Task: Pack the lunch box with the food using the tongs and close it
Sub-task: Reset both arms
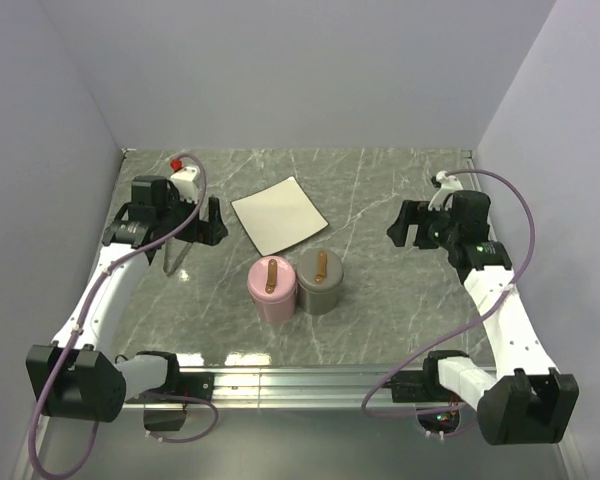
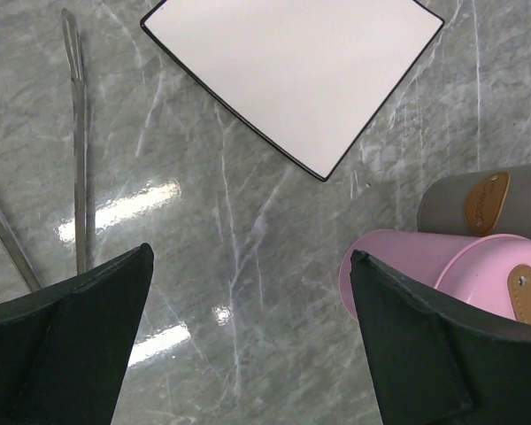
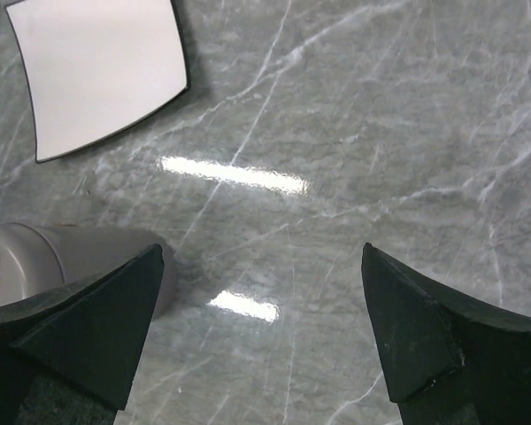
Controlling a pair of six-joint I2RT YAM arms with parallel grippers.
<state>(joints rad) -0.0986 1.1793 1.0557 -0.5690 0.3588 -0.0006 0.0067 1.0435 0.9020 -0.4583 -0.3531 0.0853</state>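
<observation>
Tongs (image 2: 78,150) of thin silvery metal lie flat on the grey marbled table (image 1: 380,300) just beside the left gripper (image 2: 252,255), laid, we judge, within its reach for pick-up. Left gripper and right gripper (image 3: 261,252) both hang with fingers spread wide, holding nothing. We find no food in any view: the white square plate (image 1: 278,215) is bare, and the round, smooth pink tin (image 1: 272,290) and grey tin (image 1: 320,280), which we take for the lunch box, stand close together, each with its brown-tabbed lid on.

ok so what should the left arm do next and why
Probably shift the left gripper over the tongs and lower onto them. Its jaws stand open and empty, and the tongs lie flat and untouched just beside one of its fingers.
</observation>
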